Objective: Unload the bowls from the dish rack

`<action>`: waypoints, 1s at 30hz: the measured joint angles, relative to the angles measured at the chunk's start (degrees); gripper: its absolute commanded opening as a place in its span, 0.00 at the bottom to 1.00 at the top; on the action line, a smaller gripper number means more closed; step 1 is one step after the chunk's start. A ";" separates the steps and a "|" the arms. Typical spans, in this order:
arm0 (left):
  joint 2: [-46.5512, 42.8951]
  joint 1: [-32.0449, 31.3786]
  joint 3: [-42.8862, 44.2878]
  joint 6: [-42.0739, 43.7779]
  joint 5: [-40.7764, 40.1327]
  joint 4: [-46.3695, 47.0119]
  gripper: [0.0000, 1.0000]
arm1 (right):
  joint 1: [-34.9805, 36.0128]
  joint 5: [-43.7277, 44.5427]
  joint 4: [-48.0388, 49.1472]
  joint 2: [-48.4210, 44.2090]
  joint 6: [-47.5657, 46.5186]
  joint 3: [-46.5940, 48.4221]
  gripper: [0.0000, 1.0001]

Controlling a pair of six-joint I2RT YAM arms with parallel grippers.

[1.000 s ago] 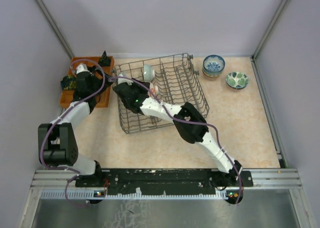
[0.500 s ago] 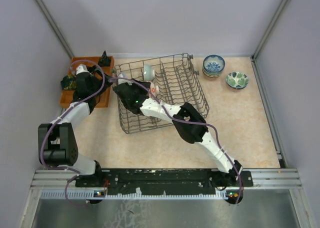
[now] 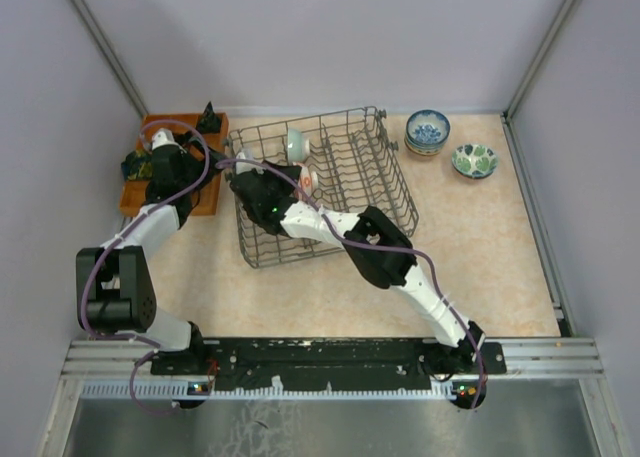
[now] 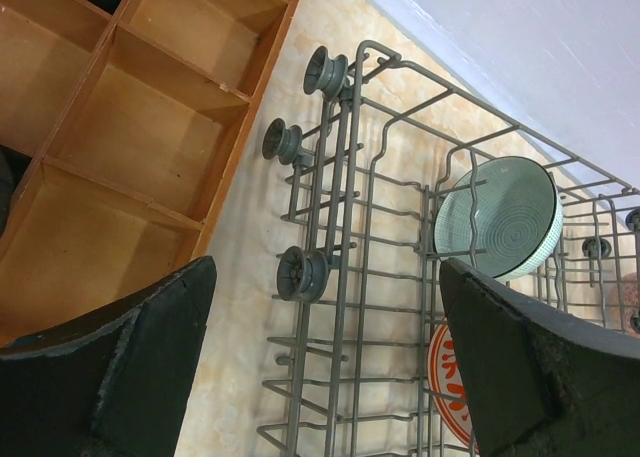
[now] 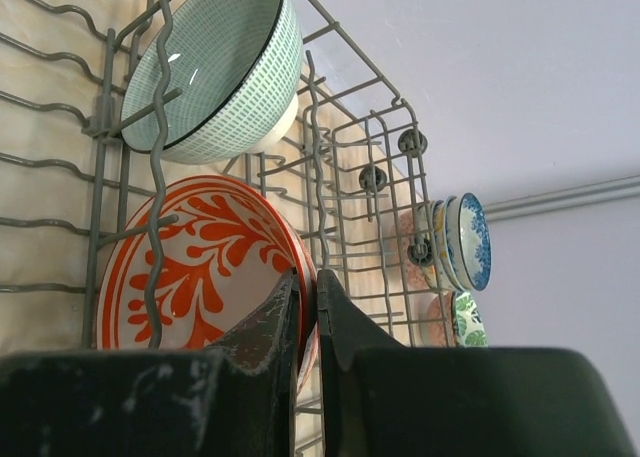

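Note:
The dark wire dish rack (image 3: 360, 167) stands at the table's middle back. In it a pale green bowl (image 3: 296, 143) and a red-and-white bowl (image 3: 307, 180) stand on edge. My right gripper (image 3: 296, 185) is inside the rack, shut on the red-and-white bowl's rim (image 5: 200, 277); its fingertips (image 5: 308, 292) pinch the edge, with the green bowl (image 5: 215, 67) just beyond. My left gripper (image 3: 205, 155) is open and empty over the rack's left edge (image 4: 370, 177). Its view shows the green bowl (image 4: 497, 217) and part of the red-and-white bowl (image 4: 450, 387).
An orange compartmented tray (image 3: 205, 192) with dark objects (image 3: 209, 117) lies left of the rack. A stack of bowls topped by a blue-and-white one (image 3: 427, 130) and a green floral bowl (image 3: 473, 160) sit on the table at the back right.
My right arm has hardly moved, jaws still on the red-and-white bowl. The left arm has not visibly moved.

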 measured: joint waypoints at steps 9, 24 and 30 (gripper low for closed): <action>0.31 0.00 0.00 -0.74 0.37 0.24 0.98 | -0.04 -0.22 0.59 -1.46 -0.66 -1.77 0.00; 0.52 0.00 0.00 -0.94 0.46 0.85 0.98 | -0.07 -0.46 1.14 -4.63 -1.51 -5.38 0.00; 0.85 0.00 0.00 -0.94 0.48 0.87 0.98 | 0.00 -0.09 4.20 -4.74 -4.42 -5.73 0.00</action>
